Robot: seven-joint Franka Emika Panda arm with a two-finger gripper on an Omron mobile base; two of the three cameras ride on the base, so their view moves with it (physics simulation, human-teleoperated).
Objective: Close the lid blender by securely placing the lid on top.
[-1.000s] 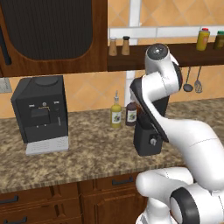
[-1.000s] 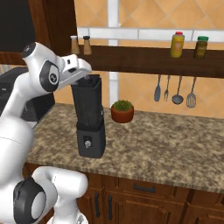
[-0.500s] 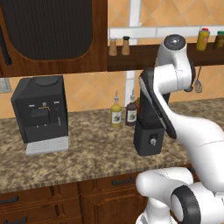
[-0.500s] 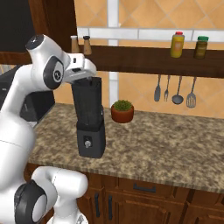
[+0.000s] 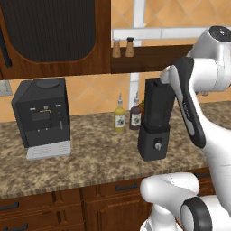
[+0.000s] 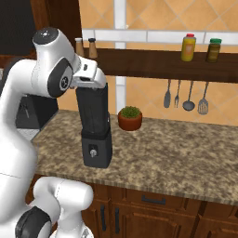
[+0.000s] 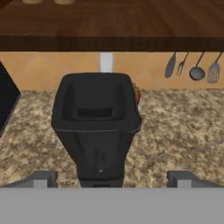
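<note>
Gripper (image 7: pixel 112 179) hovers above the blender (image 7: pixel 96 127), fingers spread wide, holding nothing. Lid (image 7: pixel 96 101) sits on the jar top, on the counter (image 7: pixel 183 131).

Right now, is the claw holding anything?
No, the claw is spread wide with nothing between its tips, above the tall dark blender jar.

Stone, wood and dark plastic

The tabletop (image 6: pixel 186 153) is speckled brown granite, polished; cabinets (image 5: pixel 54 207) and shelf (image 6: pixel 153 62) are dark varnished wood; the blender (image 6: pixel 95 125) looks dark translucent plastic, matt; wall tiles (image 6: pixel 153 18) are smooth orange ceramic.
</note>
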